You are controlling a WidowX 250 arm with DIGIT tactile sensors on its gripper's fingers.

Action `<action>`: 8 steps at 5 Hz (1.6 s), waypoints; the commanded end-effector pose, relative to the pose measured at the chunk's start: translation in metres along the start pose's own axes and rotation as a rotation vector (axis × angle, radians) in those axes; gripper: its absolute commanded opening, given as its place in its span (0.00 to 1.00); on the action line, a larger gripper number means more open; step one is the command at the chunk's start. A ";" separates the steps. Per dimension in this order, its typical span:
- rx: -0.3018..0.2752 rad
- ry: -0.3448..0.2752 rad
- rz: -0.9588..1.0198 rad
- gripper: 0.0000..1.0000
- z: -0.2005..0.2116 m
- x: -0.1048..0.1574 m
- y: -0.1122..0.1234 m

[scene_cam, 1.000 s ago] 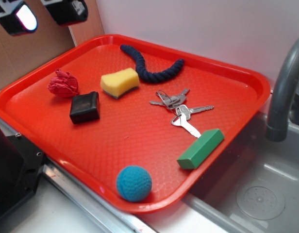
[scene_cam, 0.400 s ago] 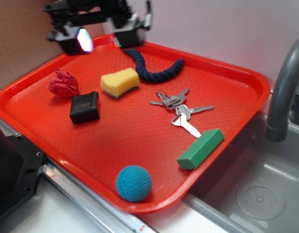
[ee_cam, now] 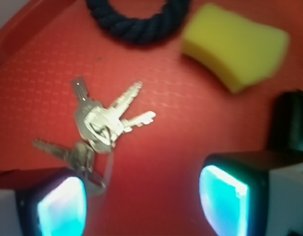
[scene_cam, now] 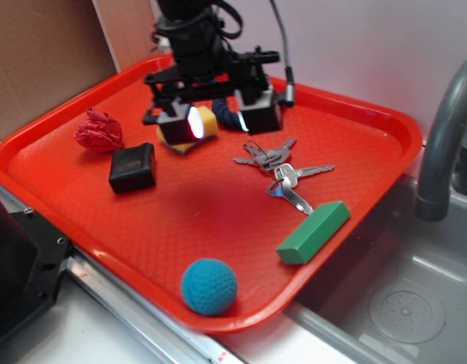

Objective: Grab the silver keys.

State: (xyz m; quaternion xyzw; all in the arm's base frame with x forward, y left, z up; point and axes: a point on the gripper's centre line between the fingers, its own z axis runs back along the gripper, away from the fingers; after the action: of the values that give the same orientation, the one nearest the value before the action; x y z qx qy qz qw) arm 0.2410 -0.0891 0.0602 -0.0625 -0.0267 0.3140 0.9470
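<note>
The silver keys lie fanned out on the red tray, right of its middle, with the green block just in front of them. In the wrist view the silver keys sit to the left, one end running behind the left pad. My gripper hangs open above the tray, a little left of and behind the keys. The gripper has bare red tray between its two glowing pads.
A yellow sponge and dark blue rope lie partly hidden behind the gripper. A black block and a red crumpled cloth sit at the left. A blue ball rests near the front rim. A grey faucet stands over the sink at right.
The gripper has come down from the back left corner to the right and forward, over the sponge and close to the keys. The objects on the tray have not moved.
</note>
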 end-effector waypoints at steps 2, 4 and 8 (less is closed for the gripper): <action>0.017 0.108 0.026 0.00 -0.017 -0.015 -0.008; 0.051 0.115 -0.034 0.00 -0.008 -0.024 -0.012; -0.017 -0.162 -0.643 0.00 0.125 0.031 0.090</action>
State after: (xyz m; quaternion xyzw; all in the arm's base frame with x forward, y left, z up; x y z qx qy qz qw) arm 0.1926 0.0073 0.1584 -0.0350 -0.0944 0.0022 0.9949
